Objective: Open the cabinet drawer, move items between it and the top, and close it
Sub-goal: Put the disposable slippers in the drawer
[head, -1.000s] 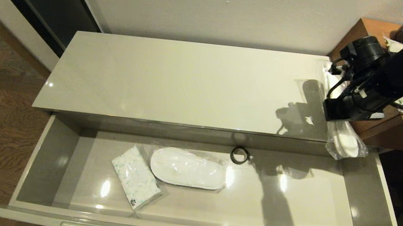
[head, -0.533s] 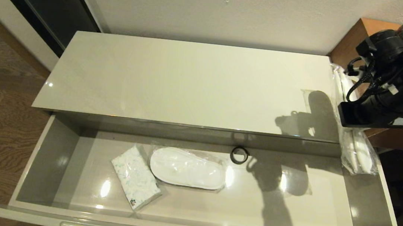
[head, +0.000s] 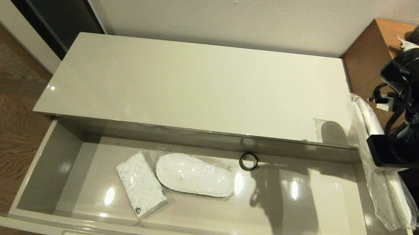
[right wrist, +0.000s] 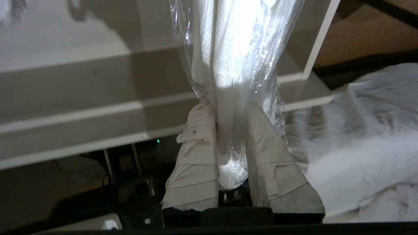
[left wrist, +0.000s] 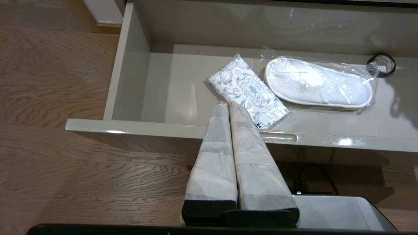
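Observation:
The cabinet drawer stands pulled out under the bare cream top. One bagged pair of white slippers lies flat in the drawer's middle. My right gripper is shut on the middle of a second bagged pair, which hangs on edge over the drawer's right side wall. In the right wrist view that pair runs between the fingers. My left gripper is shut and holds nothing. It hovers just in front of the drawer's front rim, near the left recess.
A patterned tissue pack lies left of the slippers and a small black ring sits at the drawer's back wall. The taller brown wooden table flanks the cabinet on the right. A white cloth lies below the right gripper.
My right arm has swung right and back, carrying the bagged slippers off the top's right end to above the drawer's right wall. Everything in the drawer stayed put.

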You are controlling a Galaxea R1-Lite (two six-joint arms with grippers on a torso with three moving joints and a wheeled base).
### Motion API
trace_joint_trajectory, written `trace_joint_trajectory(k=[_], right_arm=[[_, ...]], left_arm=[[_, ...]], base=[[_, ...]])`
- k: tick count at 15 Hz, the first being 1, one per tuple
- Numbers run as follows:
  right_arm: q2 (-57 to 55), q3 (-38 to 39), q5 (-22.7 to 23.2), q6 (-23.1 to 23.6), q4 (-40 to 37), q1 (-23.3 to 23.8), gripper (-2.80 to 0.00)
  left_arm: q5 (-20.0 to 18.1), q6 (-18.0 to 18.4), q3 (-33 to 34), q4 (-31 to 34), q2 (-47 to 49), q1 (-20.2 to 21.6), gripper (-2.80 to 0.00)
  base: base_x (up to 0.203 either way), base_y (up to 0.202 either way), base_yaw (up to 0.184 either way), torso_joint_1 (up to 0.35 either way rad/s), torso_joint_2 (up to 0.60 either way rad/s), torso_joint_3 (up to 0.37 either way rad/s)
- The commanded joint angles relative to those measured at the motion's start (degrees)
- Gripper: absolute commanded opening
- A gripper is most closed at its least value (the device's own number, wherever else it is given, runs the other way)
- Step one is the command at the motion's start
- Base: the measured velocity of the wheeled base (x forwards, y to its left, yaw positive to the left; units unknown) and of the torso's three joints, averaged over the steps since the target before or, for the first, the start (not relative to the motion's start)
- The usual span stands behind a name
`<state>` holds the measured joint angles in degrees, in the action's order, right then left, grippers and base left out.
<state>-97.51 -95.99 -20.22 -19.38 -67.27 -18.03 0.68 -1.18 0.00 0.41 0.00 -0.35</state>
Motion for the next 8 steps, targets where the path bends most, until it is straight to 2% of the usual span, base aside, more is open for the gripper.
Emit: trace_joint_trajectory(k=[1,8], right_arm=[[3.49,6.76,-0.02,-1.52,0.84,-1.48,-2.8],[5.59,28.47,-0.09,-3.08,14.53,-4.36,-2.8]], left_arm=[[0.02,-0.05,0.0,0.03,-0.09,0.0,-2.8],[0.02,-0.05,0.0,0.02,-0.09,0.0,-2.8]], base=[[0.0,0.0,0.0,0.0,0.0,0.0],[0.0,0.0,0.0,0.0,0.0,0.0]])
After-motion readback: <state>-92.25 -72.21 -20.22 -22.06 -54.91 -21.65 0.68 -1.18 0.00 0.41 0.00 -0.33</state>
